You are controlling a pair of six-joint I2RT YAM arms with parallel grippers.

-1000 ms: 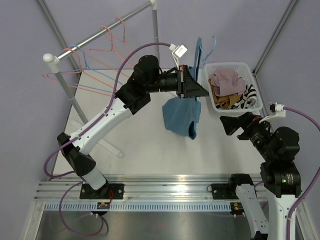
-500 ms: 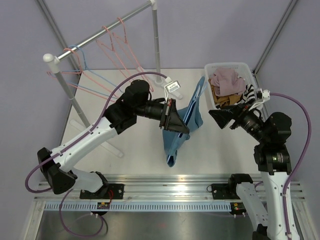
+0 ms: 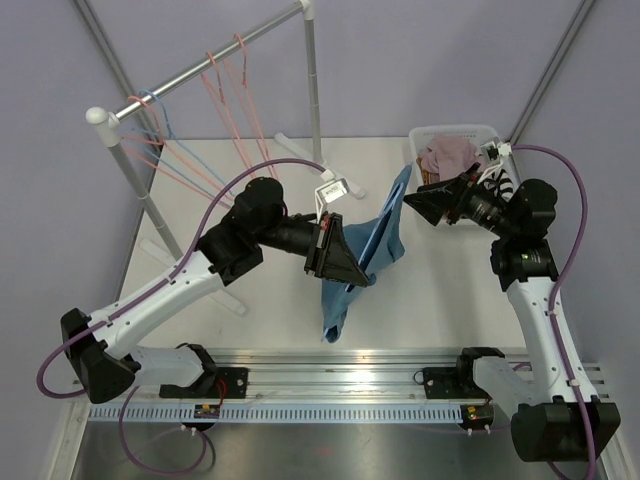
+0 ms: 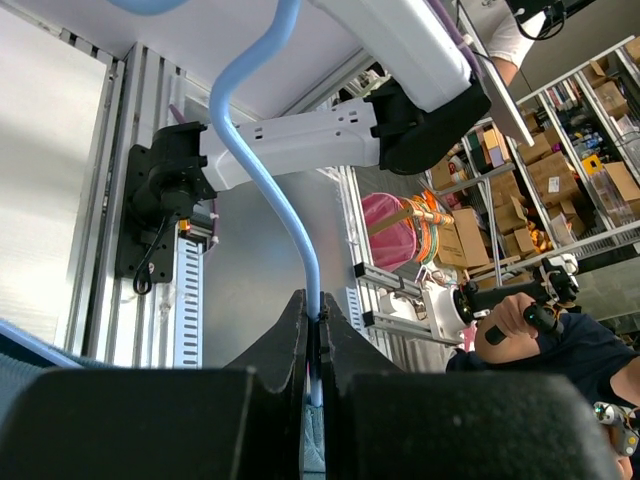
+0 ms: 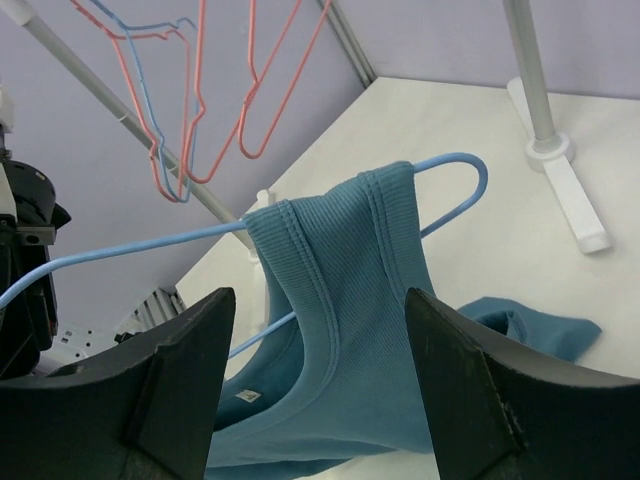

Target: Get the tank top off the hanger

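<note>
Top external, clothes basket [image 3: 452, 129] by right tool [image 3: 418, 205], rack [image 3: 200, 68] behind.

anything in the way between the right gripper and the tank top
Nothing visible. The right gripper faces the tank top with open fingers and only open air between. The top hangs on the blue hanger, which the left gripper holds.

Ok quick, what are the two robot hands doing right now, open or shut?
Left gripper: shut on the blue hanger.
Right gripper: open, holding nothing; the tank top hangs in front of it.
</note>
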